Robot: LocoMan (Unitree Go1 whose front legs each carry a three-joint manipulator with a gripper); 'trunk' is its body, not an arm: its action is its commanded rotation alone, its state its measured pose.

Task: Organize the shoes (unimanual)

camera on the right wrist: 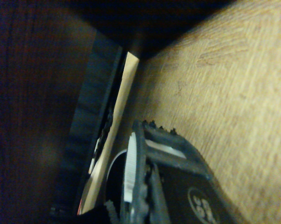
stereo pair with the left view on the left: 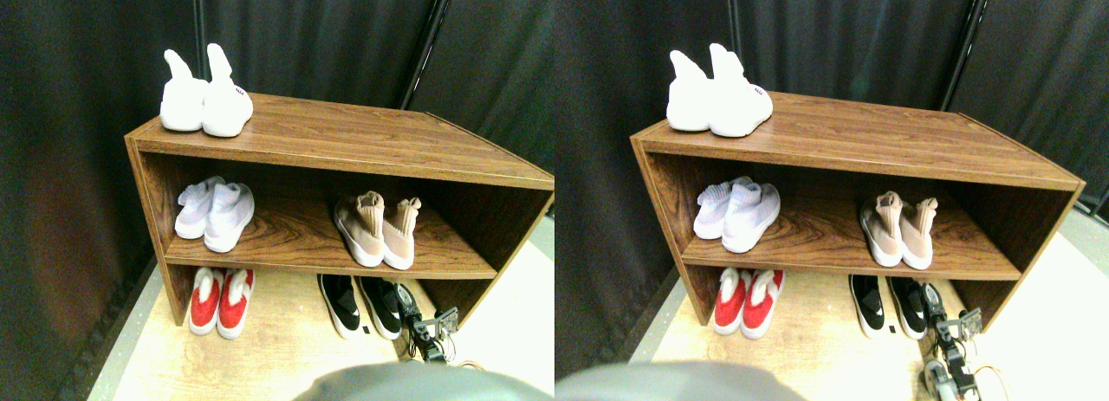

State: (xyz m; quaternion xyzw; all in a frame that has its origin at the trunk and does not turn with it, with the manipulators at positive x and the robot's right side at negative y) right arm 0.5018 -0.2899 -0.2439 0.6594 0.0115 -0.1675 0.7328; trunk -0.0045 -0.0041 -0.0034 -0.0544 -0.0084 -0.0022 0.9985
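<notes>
The tan-beige shoes (stereo pair with the left view on the left: 378,233) stand side by side on the right of the middle shelf, collars upright. The low black shoes (stereo pair with the left view on the left: 359,304) lie on the floor under that shelf, toes toward me. My right gripper (stereo pair with the left view on the left: 411,309) is low on the floor, right against the outer side of the right black shoe. In the wrist view the black shoe's ribbed knit (camera on the right wrist: 91,116) and pale sole edge (camera on the right wrist: 122,126) run just beside my toothed jaw, above the wood-grain floor (camera on the right wrist: 234,93). Whether the jaws grip the shoe is hidden.
The wooden rack (stereo pair with the left view on the left: 346,145) has a white pair (stereo pair with the left view on the left: 206,100) on its top left, a pale lilac pair (stereo pair with the left view on the left: 215,216) on the middle shelf's left and a red pair (stereo pair with the left view on the left: 222,302) on the floor at left. The rack's right side panel (stereo pair with the left view on the left: 485,284) stands close to my arm. Dark curtains hang behind.
</notes>
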